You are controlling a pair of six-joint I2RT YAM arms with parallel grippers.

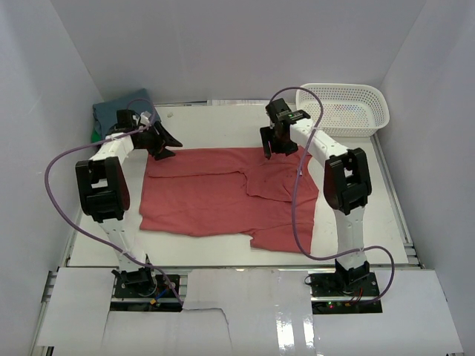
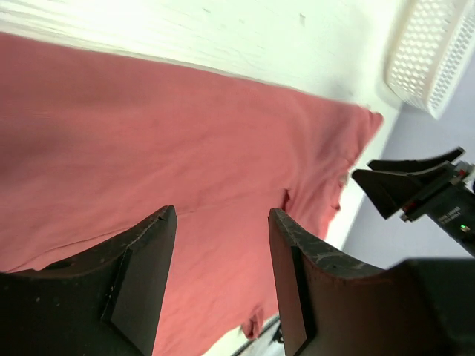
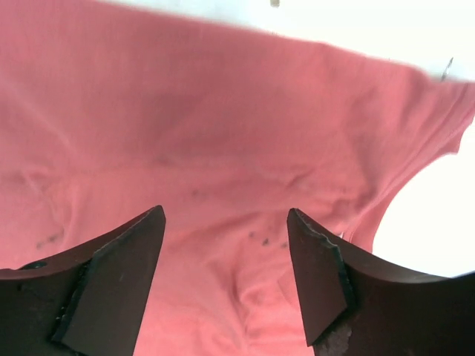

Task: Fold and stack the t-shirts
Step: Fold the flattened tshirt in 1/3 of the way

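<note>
Shirt: coral-red short-sleeved cloth t-shirt [image 1: 215, 196] spread flat mid white tabletop [image 1: 223, 122], its far side folded over along the whole width.
Left arm: left arm [image 1: 104, 185] with elbow raised, forearm stretched to the shirt's far-left corner, wrist tipped down.
Left claw: left claw [image 2: 221, 216] with fingers apart, nothing between, red cloth below; contact cannot be told.
Right arm: right arm [image 1: 345, 178] bent likewise, reaching the shirt's far edge.
Right claw: right claw [image 3: 224, 216] spread wide, empty, over red cloth.
Far-left corner: slate-blue cloth t-shirt [image 1: 115, 111] folded flat, bright green cloth [image 1: 95, 136] just beside.
Far-right corner: white plastic mesh basket [image 1: 356, 122], apart from the red shirt.
</note>
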